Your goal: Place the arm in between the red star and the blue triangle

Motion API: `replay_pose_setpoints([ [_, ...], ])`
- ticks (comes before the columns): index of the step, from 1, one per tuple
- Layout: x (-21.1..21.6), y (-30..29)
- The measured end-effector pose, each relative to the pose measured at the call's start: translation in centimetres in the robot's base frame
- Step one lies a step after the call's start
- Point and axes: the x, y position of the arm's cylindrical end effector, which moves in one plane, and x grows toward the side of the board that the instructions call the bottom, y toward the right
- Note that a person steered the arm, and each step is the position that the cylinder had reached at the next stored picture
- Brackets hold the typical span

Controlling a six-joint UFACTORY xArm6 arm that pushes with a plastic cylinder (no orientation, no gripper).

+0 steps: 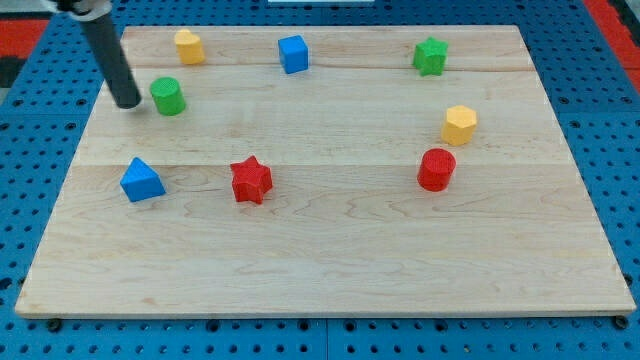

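Note:
The red star [251,180] lies left of the board's middle. The blue triangle [141,180] lies to its left, near the board's left edge, with a gap of bare wood between them. My tip [129,103] is at the upper left, just left of the green cylinder [168,96], and well above the blue triangle. The rod rises from the tip toward the view's top left.
A yellow block [189,46] and a blue cube [293,54] sit near the top edge. A green star [430,56] is at the top right. A yellow hexagon [459,125] and a red cylinder [436,169] are at the right.

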Motion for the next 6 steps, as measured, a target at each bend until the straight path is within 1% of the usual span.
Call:
replay_pose_setpoints([
  [1,3.8,-1.0],
  [2,4.5,4.3],
  [3,4.6,7.9],
  [6,11.2,9.9],
])
